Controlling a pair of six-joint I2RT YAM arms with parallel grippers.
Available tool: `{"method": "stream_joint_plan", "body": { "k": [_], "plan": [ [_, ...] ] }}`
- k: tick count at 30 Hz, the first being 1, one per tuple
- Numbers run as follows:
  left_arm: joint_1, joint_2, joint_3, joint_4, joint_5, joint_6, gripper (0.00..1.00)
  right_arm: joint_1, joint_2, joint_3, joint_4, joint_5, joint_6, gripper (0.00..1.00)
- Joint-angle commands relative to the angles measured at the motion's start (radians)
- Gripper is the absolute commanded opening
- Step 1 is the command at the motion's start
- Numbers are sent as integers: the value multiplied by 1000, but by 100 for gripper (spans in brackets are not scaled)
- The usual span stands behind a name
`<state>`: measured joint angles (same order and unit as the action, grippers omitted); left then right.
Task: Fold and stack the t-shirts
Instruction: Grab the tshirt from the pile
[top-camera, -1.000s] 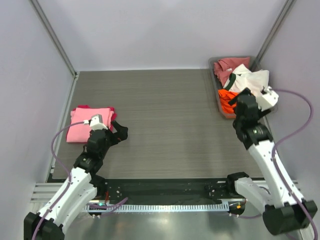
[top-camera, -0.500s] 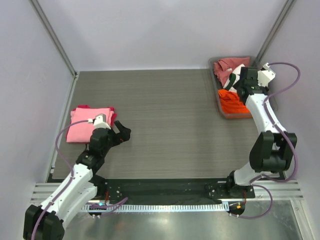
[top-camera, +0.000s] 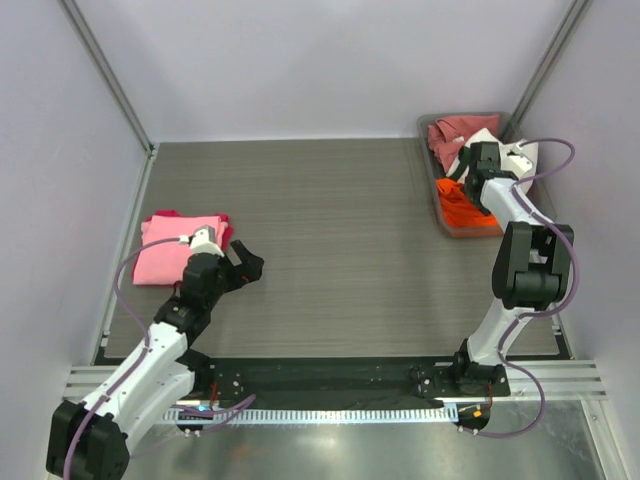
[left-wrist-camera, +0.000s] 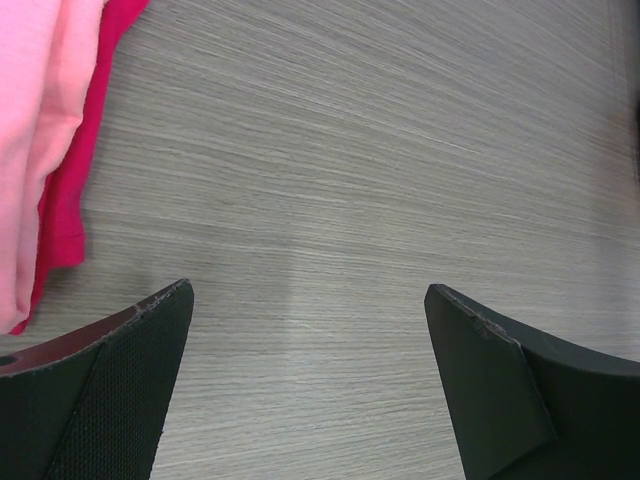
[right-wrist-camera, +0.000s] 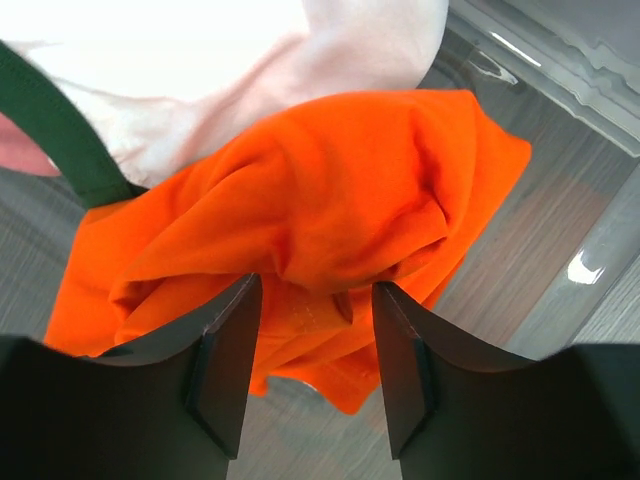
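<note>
Right gripper (right-wrist-camera: 312, 290) reaches into the grey plastic bin (top-camera: 470, 233) at the far right of the grey wood-grain table (top-camera: 330, 220). Its 2 dark fingers (right-wrist-camera: 225, 360) stand apart, 1 on each side of a raised fold of the bright orange cloth t-shirt (right-wrist-camera: 330, 180). The fold lies directly between them and seems to touch both; we cannot tell if they already squeeze it. Beyond the orange t-shirt, touching it, we see the white t-shirt (right-wrist-camera: 200, 40) with its dark green collar (right-wrist-camera: 60, 130), and farther back in the bin the dusty rose-red t-shirt (top-camera: 455, 130). On the other side, the left gripper (left-wrist-camera: 308, 290) hangs over bare table with its jaws wide apart and nothing between them. The folded light pink t-shirt (top-camera: 175, 255) lies on the magenta t-shirt (top-camera: 165, 214), near this gripper on its left, not touching it.
</note>
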<state>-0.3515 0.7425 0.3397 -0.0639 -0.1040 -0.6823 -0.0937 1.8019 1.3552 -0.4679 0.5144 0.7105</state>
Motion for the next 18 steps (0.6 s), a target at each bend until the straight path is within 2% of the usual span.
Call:
{"method": "stream_joint_plan", "body": {
  "k": [1, 2, 3, 4, 5, 11, 14, 18],
  "plan": [
    [-1, 6, 39, 32, 10, -8, 99, -3, 13, 15, 49, 70, 30, 53],
    [0, 11, 41, 33, 7, -10, 99, -5, 20, 18, 54, 81, 26, 47],
    [-1, 11, 41, 30, 7, -10, 99, -5, 30, 21, 58, 91, 23, 38],
    [0, 11, 41, 29, 7, -10, 98, -6, 30, 28, 60, 108, 21, 14],
    [-1, 12, 42, 29, 7, -10, 98, -6, 25, 31, 57, 114, 14, 1],
    [-1, 18, 42, 32, 7, -11, 97, 11, -199, -22, 86, 165, -8, 1],
    [0, 21, 45, 32, 12, -13, 97, 61, -312, 19, 97, 159, -84, 1],
    [-1, 15, 44, 33, 15, -11, 96, 205, -409, 131, 97, 75, -192, 1]
  ]
}}
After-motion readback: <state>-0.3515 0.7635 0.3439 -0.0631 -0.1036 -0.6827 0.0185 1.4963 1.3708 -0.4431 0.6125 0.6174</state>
